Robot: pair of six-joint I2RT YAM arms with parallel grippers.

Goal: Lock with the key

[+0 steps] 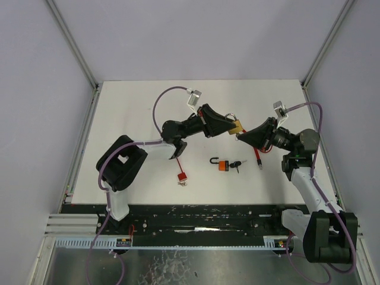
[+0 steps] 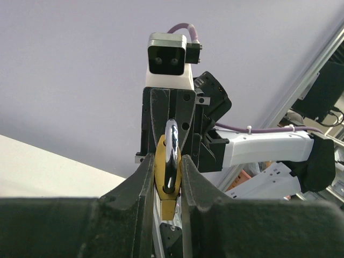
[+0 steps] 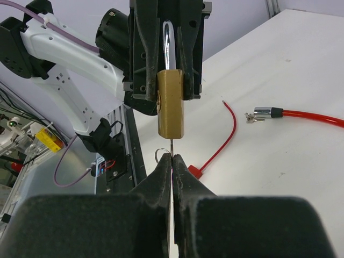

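A brass padlock (image 1: 237, 126) with a silver shackle hangs in the air between the two arms. My left gripper (image 1: 228, 126) is shut on it, fingers pressed on both flat sides of the padlock (image 2: 164, 180) near the shackle. In the right wrist view the padlock (image 3: 171, 107) points its bottom toward me. A thin key (image 3: 171, 146) sticks into that bottom face. My right gripper (image 3: 172, 157) is shut on the key's head, with a small key ring (image 3: 160, 156) poking out to the left. The right gripper (image 1: 241, 136) sits just below and right of the lock.
On the table lie an orange padlock with black-headed keys (image 1: 224, 164), a red padlock (image 1: 182, 177) near the left arm, and a red cable lock (image 1: 257, 157) under the right arm. A red cable (image 3: 228, 135) runs below the held lock.
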